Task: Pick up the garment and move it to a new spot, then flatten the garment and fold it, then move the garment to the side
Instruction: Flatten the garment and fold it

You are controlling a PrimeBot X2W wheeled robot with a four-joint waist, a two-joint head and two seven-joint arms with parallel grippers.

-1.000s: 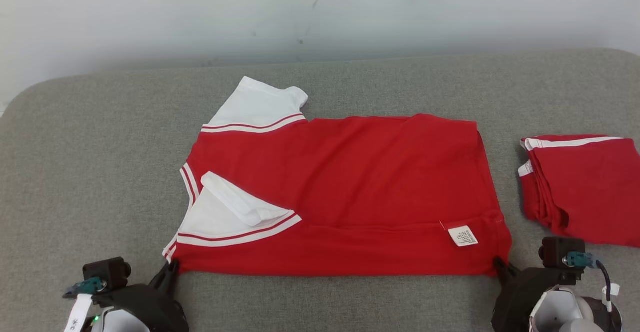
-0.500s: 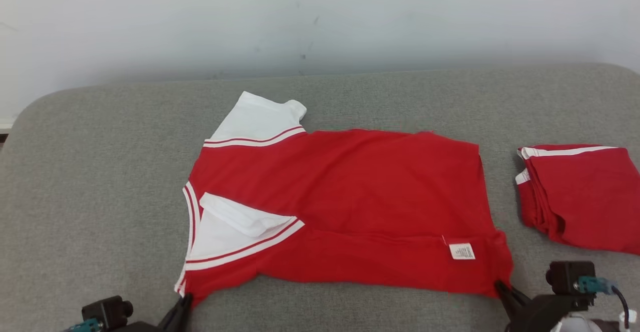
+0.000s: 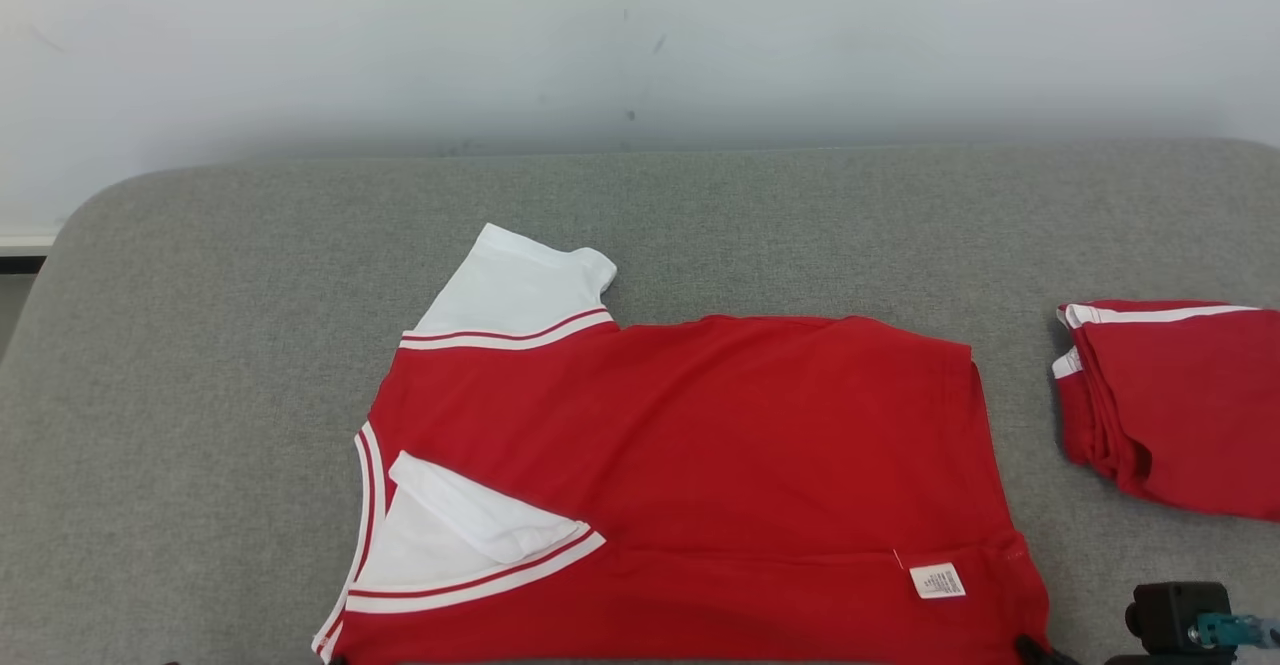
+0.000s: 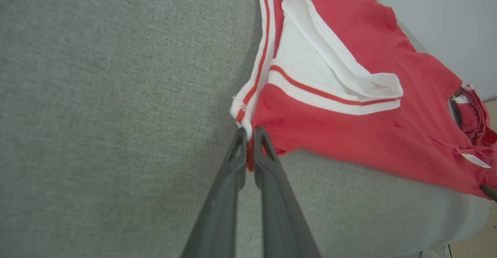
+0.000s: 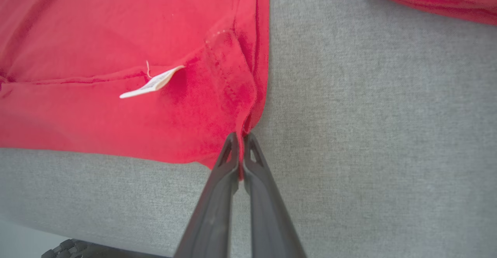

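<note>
The garment (image 3: 690, 465) is a red T-shirt with white, red-striped sleeves, lying spread sideways on the grey cushion (image 3: 200, 345), its white label (image 3: 937, 581) near the right front corner. In the left wrist view my left gripper (image 4: 249, 134) is shut on the garment's (image 4: 349, 126) near corner by the striped neck edge. In the right wrist view my right gripper (image 5: 240, 137) is shut on the garment's (image 5: 116, 37) hem corner beside the label (image 5: 151, 84). Both pinched corners sit close to the cushion's front edge. The near sleeve (image 3: 450, 535) lies folded over the red body.
A second red garment (image 3: 1170, 405), folded, lies on the cushion at the right, a short gap from the spread one. A pale wall (image 3: 640, 35) rises behind the cushion. The cushion's front edge (image 4: 427, 219) drops off just beyond the pinched corners.
Both grippers, still shut on the near corners, have drawn the garment toward the cushion's front edge and dropped to the bottom of the head view. The head camera has also shifted.
</note>
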